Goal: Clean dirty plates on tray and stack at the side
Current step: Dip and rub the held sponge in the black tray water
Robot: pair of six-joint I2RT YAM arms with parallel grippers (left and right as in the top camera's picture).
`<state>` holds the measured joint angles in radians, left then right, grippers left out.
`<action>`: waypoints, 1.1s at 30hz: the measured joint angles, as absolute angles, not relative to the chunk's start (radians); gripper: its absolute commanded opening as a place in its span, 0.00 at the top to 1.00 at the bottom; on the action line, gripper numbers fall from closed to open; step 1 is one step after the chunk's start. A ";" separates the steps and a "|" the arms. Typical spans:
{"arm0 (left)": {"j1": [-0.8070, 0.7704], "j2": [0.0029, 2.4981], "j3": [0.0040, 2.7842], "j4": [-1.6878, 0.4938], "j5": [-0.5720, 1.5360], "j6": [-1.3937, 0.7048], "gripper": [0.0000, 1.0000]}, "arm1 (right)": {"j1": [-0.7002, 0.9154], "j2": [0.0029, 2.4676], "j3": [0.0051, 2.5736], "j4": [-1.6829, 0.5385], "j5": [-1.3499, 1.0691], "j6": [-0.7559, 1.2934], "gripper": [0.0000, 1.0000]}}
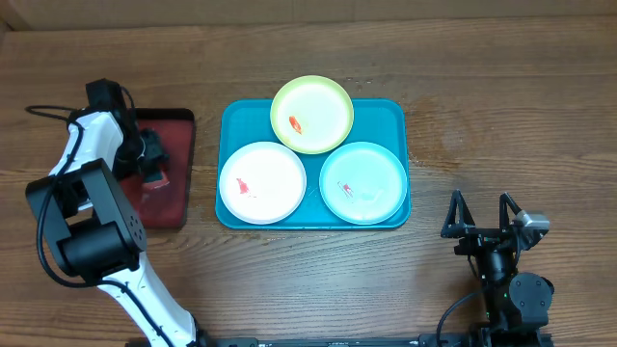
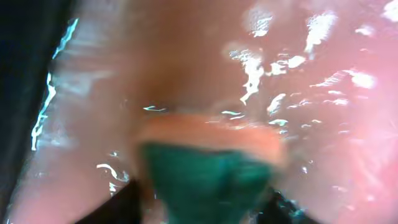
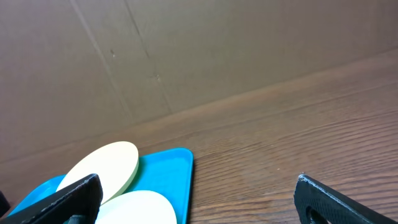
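Plates [image 1: 262,182], red-smeared, lie on the tray [image 1: 390,111] overhead, well apart from the left gripper [image 1: 152,157] over the red tray [image 1: 174,207]; the right gripper [image 1: 479,217] gapes, idle. Left wrist: jaws seem to pinch a blurred sponge [image 2: 205,177]; a shallow hold could slip while scrubbing. Right wrist: the yellow plate [image 3: 106,165] overhangs the rim and could tip easily.

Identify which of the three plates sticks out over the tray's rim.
The yellow-green plate: it overhangs the tray at its far rim, while the white plate and the mint plate lie fully inside.

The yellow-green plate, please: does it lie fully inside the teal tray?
Partly out. In the overhead view the yellow-green plate overhangs the far rim of the teal tray.
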<state>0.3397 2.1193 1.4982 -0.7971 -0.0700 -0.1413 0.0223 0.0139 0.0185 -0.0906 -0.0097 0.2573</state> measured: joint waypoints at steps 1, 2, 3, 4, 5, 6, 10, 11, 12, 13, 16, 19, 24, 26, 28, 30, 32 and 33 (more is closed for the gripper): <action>0.335 2.119 1.498 -0.796 -0.070 -0.128 0.90 | 0.022 0.014 0.019 -0.091 -0.010 0.258 0.00; 0.333 2.119 1.498 -0.795 -0.070 -0.119 0.96 | 0.022 0.014 0.019 -0.090 -0.010 0.258 0.00; 0.332 2.120 1.498 -0.794 -0.070 -0.116 0.96 | 0.022 0.014 0.019 -0.090 -0.010 0.257 0.00; 0.332 2.121 1.498 -0.792 -0.070 -0.107 0.96 | 0.022 0.014 0.019 -0.090 -0.009 0.257 0.00; 0.332 2.121 1.498 -0.790 -0.071 -0.102 0.96 | 0.022 0.014 0.019 -0.090 -0.010 0.258 0.00; 0.332 2.121 1.498 -0.789 -0.071 -0.100 0.84 | 0.022 0.014 0.019 -0.090 -0.010 0.257 0.00; 0.335 2.122 1.497 -0.775 -0.093 -0.093 0.00 | 0.022 0.014 0.019 -0.091 -0.010 0.257 0.00; 0.336 2.122 1.498 -0.772 -0.098 -0.093 0.00 | 0.022 0.014 0.019 -0.090 -0.010 0.257 0.00; 0.342 2.121 1.498 -0.769 -0.102 -0.093 0.00 | 0.022 0.014 0.019 -0.090 -0.010 0.257 0.00; 0.347 2.121 1.499 -0.765 -0.104 -0.093 0.00 | 0.022 0.014 0.019 -0.090 -0.010 0.257 0.00; 0.353 2.121 1.499 -0.748 -0.104 -0.094 0.00 | 0.022 0.014 0.019 -0.091 -0.009 0.258 0.00; 0.349 2.121 1.499 -0.728 -0.101 -0.093 0.28 | 0.022 0.014 0.019 -0.090 -0.010 0.257 0.00; 0.340 2.126 1.498 -0.712 -0.086 -0.094 0.96 | 0.022 0.014 0.019 -0.090 -0.009 0.258 0.00; 0.333 2.127 1.498 -0.712 -0.086 -0.093 0.96 | 0.022 0.014 0.019 -0.090 -0.009 0.257 0.00; 0.332 2.127 1.498 -0.714 -0.086 -0.090 0.85 | 0.022 0.014 0.019 -0.091 -0.010 0.257 0.00; 0.333 2.127 1.499 -0.722 -0.087 -0.088 0.20 | 0.022 0.014 0.019 -0.090 -0.009 0.257 0.00; 0.334 2.127 1.499 -0.746 -0.102 -0.086 0.00 | 0.022 0.014 0.019 -0.090 -0.010 0.257 0.00; 0.335 2.125 1.501 -0.763 -0.106 -0.086 0.00 | 0.022 0.014 0.019 -0.090 -0.010 0.258 0.00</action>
